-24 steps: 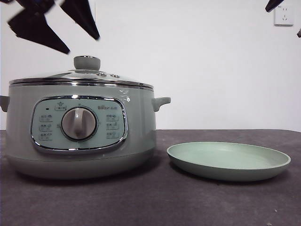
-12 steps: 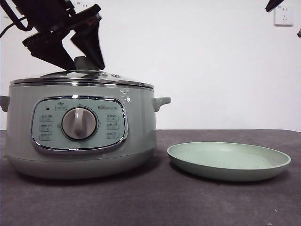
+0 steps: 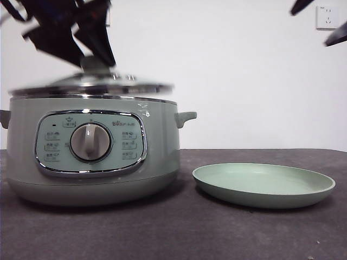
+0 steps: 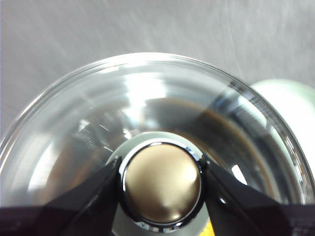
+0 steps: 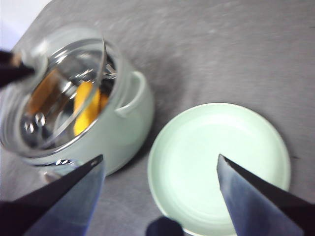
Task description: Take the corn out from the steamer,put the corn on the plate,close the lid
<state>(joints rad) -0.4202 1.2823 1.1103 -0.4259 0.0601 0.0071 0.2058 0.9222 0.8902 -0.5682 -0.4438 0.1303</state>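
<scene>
The sage-green steamer stands at the left of the table. My left gripper is shut on the knob of the glass lid, which hangs blurred just above the pot's rim. In the right wrist view the lid is tilted over the pot's opening. The yellow corn lies inside the steamer, seen through the glass. The pale green plate lies to the right of the pot with nothing on it. My right gripper hangs open high above the plate.
A dark grey table top runs under both things. A white wall with a socket stands behind. The steamer's side handle points toward the plate.
My left gripper dropped onto the lid's knob and shut on it. The lid has risen slightly off the steamer's rim. The right gripper has shifted a little out of the top corner.
</scene>
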